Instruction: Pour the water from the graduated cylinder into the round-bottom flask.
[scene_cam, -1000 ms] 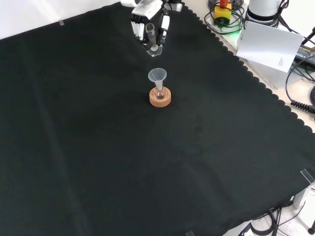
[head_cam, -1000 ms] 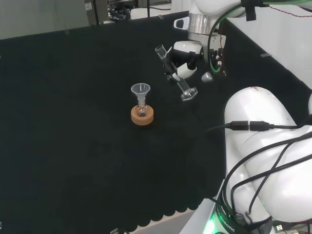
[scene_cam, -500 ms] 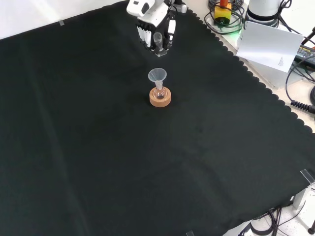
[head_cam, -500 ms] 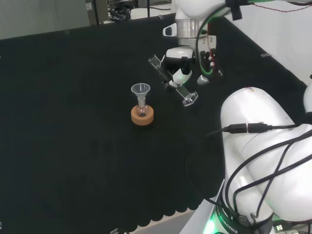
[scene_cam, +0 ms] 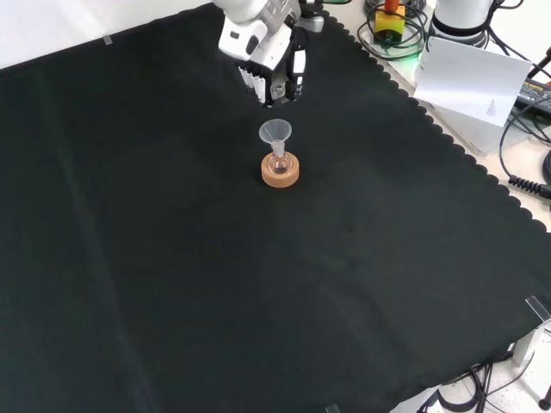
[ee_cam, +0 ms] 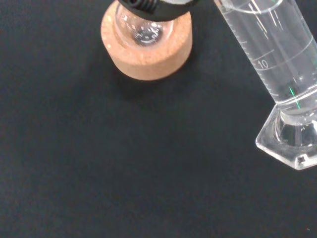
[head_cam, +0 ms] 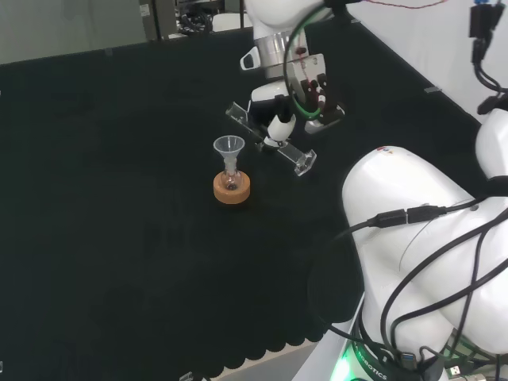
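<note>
Hand [head_cam: 278, 111] nearer funnel [head_cam: 228, 146], fingers gripping tilted cylinder [head_cam: 270, 148]

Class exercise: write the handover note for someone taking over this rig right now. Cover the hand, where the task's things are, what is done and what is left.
Hand: shut on the graduated cylinder, holding it tilted above the cloth, mouth toward the funnel, foot away from it.
Round-bottom flask: upright in a cork ring mid-cloth, the funnel in its neck.
Done: cylinder picked up, carried beside the funnel and tipped partway.
Left: bring the cylinder's mouth over the funnel, tip further and pour. In the head view the mouth is just beyond the funnel's rim, not yet over it. I cannot tell how much water the cylinder holds.
</note>
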Controlling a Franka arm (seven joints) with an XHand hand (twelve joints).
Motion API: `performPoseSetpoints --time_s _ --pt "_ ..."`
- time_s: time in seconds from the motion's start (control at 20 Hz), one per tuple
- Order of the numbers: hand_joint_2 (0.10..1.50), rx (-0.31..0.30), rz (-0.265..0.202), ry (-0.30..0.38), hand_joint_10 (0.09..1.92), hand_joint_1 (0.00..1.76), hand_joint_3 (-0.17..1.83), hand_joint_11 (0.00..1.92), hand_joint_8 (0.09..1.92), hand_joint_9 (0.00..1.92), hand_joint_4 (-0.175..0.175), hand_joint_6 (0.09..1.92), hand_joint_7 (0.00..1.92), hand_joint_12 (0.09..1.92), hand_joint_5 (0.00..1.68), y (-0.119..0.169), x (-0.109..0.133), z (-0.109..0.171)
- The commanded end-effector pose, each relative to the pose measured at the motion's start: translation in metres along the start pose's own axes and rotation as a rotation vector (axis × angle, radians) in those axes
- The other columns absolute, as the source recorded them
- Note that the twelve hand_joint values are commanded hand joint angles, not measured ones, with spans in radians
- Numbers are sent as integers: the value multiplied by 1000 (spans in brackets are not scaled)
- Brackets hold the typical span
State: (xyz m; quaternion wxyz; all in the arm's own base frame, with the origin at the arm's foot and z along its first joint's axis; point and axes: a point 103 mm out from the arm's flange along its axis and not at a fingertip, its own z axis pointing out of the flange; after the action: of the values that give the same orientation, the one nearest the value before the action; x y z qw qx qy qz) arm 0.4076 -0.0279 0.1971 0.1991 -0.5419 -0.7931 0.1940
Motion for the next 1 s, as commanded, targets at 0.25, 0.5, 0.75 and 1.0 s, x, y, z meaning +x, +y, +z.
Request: performPoseSetpoints --time_s 0.25,0.5,0.75,1.0 --pt "1153 131 92 -53 87 1141 -1 1244 395 1433 -170 1097 1167 786 913 -13 -21 -9" --pt "1153 159 87 -62 87 1141 -1 1244 393 1435 -169 1097 1170 785 914 -18 -17 -10" --pt "1153 201 81 -71 87 1141 -1 1244 391 1436 -169 1096 1172 785 915 -21 -14 -7" --pt "1152 238 84 -84 87 1141 -1 1245 389 1437 -167 1095 1175 784 915 -21 -11 -3"
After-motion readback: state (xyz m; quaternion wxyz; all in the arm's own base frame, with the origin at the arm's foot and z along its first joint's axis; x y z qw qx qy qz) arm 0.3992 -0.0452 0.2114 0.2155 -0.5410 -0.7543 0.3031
